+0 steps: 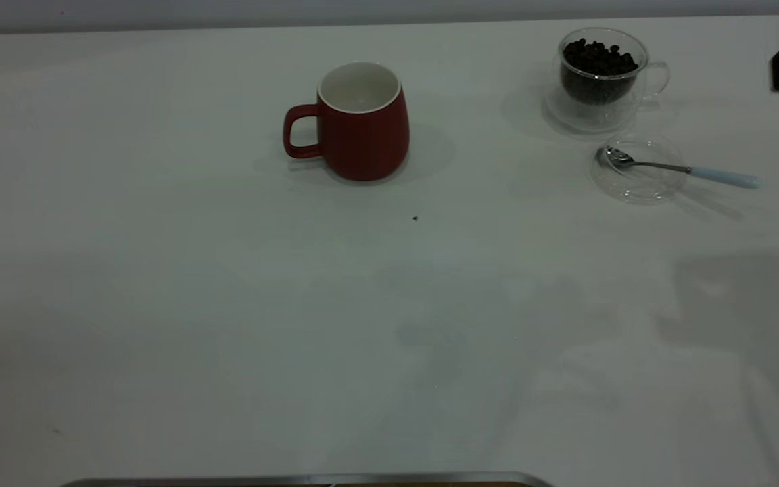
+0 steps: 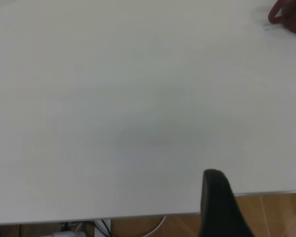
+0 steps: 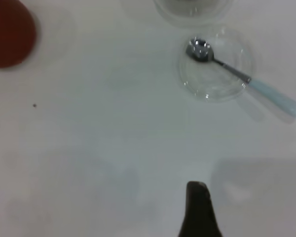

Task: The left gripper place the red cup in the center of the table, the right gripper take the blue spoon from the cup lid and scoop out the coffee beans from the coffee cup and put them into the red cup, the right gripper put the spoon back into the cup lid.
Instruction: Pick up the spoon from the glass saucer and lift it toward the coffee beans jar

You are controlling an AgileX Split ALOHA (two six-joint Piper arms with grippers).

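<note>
Spoon [image 1: 680,168] position governs the coming move: its bowl rests in the clear cup lid [image 1: 635,170] and its pale blue handle projects past the lid rim, away from the red cup [image 1: 361,122], long axis running roughly across the desk [image 1: 227,304]. The coffee cup [image 1: 600,73], filled with beans, stands just behind the lid. The red cup sits upright near the desk centre, interior apparently empty, handle turned toward the left arm's side. The right end effector [image 3: 198,210] hangs above bare desk, with the lid and spoon ahead of it; only one dark finger shows, so whether it is released or clenched cannot be determined. The left end effector [image 2: 217,202] stands over the desk edge, well apart from the red cup, holding nothing visible; its state likewise cannot be told. In my judgement the right arm is much the nearer to the spoon.
</note>
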